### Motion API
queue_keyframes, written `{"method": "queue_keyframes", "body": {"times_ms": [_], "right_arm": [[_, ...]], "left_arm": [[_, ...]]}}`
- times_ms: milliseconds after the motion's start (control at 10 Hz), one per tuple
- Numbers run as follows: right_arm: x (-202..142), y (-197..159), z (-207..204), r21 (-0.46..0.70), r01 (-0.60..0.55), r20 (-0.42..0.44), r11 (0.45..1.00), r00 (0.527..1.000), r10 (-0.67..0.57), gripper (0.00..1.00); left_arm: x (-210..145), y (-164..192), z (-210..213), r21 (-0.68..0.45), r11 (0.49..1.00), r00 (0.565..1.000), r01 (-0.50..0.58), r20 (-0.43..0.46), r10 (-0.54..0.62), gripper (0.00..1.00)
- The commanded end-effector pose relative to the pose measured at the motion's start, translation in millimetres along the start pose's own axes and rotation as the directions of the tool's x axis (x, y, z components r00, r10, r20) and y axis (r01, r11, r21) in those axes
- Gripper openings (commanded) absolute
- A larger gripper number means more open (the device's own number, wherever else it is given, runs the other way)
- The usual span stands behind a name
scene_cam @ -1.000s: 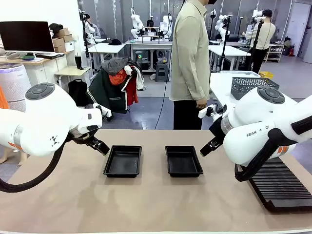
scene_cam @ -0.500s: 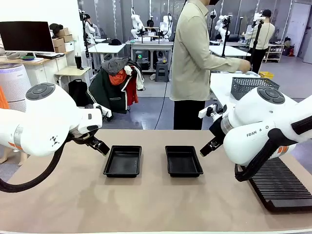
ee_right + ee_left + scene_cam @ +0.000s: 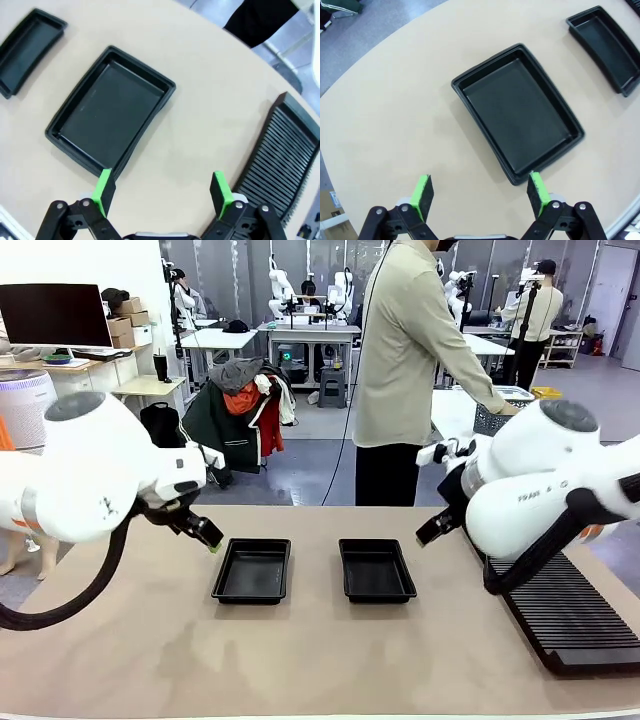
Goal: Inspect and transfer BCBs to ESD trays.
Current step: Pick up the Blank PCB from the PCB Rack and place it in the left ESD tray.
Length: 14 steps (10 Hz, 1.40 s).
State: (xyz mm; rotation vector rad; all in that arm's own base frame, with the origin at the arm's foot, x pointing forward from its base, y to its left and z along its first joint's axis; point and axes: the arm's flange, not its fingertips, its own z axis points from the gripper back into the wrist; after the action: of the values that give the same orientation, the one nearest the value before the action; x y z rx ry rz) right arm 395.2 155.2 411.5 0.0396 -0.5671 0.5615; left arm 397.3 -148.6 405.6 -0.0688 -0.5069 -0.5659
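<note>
Two empty black ESD trays lie side by side mid-table, the left tray [image 3: 252, 570] and the right tray [image 3: 376, 570]. The BCBs are out of view. My left gripper [image 3: 208, 538] hovers open just left of the left tray; in the left wrist view that tray [image 3: 517, 112] lies ahead of the gripper [image 3: 480, 189], whose green pads [image 3: 422, 190] stand wide apart with nothing between them. My right gripper [image 3: 428, 531] hangs open right of the right tray. The right wrist view has that tray [image 3: 107, 112] ahead of the empty gripper [image 3: 162, 187].
A long black ribbed rack [image 3: 565, 620] lies along the table's right side, also in the right wrist view [image 3: 277, 160]. A person [image 3: 400, 360] stands behind the table, one arm stretched towards a grey wire basket [image 3: 488, 420] on a side table.
The person has swung an arm out to the right and leaned towards the wire basket. Both arms have shifted slightly upward; both grippers stay open.
</note>
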Motion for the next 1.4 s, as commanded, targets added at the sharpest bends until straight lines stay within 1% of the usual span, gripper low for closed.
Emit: {"method": "queue_keyframes", "body": {"times_ms": [0, 100, 200, 300, 400, 600, 800, 1000, 1100, 1300], "right_arm": [[12, -6, 43, 0.035, 0.095, -0.039, 0.995, 0.995, -0.093, 1.00], [19, -15, 64, 0.050, 0.104, -0.053, 0.993, 0.993, -0.102, 1.00], [24, -21, 82, 0.087, 0.143, -0.074, 0.986, 0.988, -0.136, 1.00], [28, -29, 104, 0.153, 0.171, -0.103, 0.973, 0.982, -0.157, 1.00], [32, -44, 125, 0.183, 0.204, -0.132, 0.962, 0.974, -0.182, 1.00], [34, -64, 157, 0.249, 0.301, -0.193, 0.921, 0.947, -0.257, 1.00], [33, -88, 180, 0.278, 0.381, -0.275, 0.882, 0.911, -0.307, 1.00], [36, -117, 196, 0.331, 0.461, -0.342, 0.823, 0.872, -0.351, 1.00], [34, -129, 204, 0.372, 0.513, -0.357, 0.774, 0.849, -0.391, 1.00], [32, -153, 219, 0.403, 0.575, -0.384, 0.712, 0.813, -0.438, 1.00]], "left_arm": [[3, 12, 54, -0.064, 0.997, 0.999, -0.034, -0.030, 0.032, 1.00], [9, 9, 71, -0.076, 0.994, 0.997, -0.074, -0.031, 0.072, 1.00], [12, 15, 90, -0.125, 0.983, 0.989, -0.137, -0.073, 0.129, 1.00], [16, 21, 111, -0.217, 0.953, 0.974, -0.211, -0.124, 0.187, 1.00], [21, 22, 130, -0.273, 0.928, 0.966, -0.254, -0.125, 0.228, 1.00], [25, 29, 163, -0.314, 0.902, 0.953, -0.296, -0.156, 0.258, 1.00], [23, 39, 189, -0.352, 0.869, 0.937, -0.348, -0.164, 0.309, 1.00], [25, 48, 209, -0.382, 0.835, 0.918, -0.396, -0.159, 0.362, 1.00], [25, 55, 225, -0.385, 0.829, 0.913, -0.406, -0.154, 0.377, 1.00], [26, 58, 246, -0.402, 0.813, 0.906, -0.421, -0.143, 0.398, 1.00]]}}
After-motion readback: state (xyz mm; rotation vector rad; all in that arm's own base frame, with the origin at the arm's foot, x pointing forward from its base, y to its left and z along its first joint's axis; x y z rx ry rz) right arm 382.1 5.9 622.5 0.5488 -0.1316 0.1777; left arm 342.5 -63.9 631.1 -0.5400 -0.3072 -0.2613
